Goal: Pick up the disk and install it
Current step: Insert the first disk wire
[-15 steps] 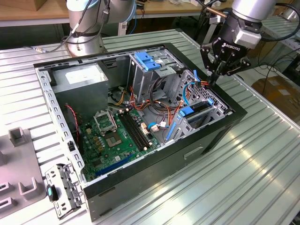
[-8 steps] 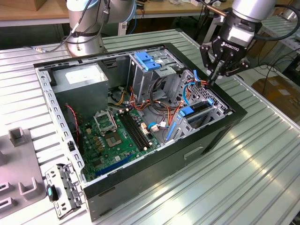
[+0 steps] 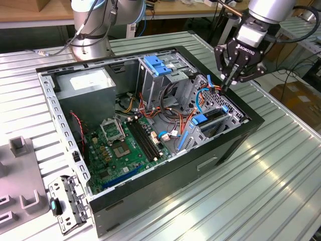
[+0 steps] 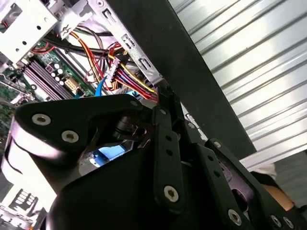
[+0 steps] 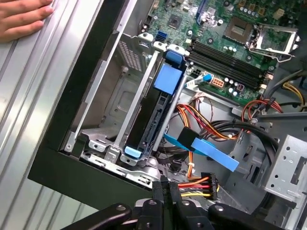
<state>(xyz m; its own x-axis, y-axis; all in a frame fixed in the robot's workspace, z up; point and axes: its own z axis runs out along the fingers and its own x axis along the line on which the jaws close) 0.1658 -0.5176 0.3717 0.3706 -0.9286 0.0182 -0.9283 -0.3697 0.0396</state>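
The disk (image 3: 211,118), a dark drive in a bright blue carrier frame, stands on edge inside the metal drive cage at the case's near corner on the exterior view's right. In the first wrist view the disk (image 5: 156,112) sits in its slot, with blue carrier tabs at both ends. My gripper (image 3: 226,86) hovers just above the case rim beside that cage. Its fingers (image 5: 165,189) are nearly shut, with a bundle of coloured wires between them, a short way from the disk. In the second wrist view the gripper (image 4: 165,96) points at the case wall with the bundle of coloured wires.
The open computer case (image 3: 165,175) lies on a ribbed metal table. It holds a motherboard (image 3: 120,143), a power supply (image 3: 88,83), a blue latch piece (image 3: 158,65) and a flat blue cable (image 5: 211,152). A person's hand (image 5: 21,19) rests on the table. Grey fixtures (image 3: 20,175) stand at the exterior view's left.
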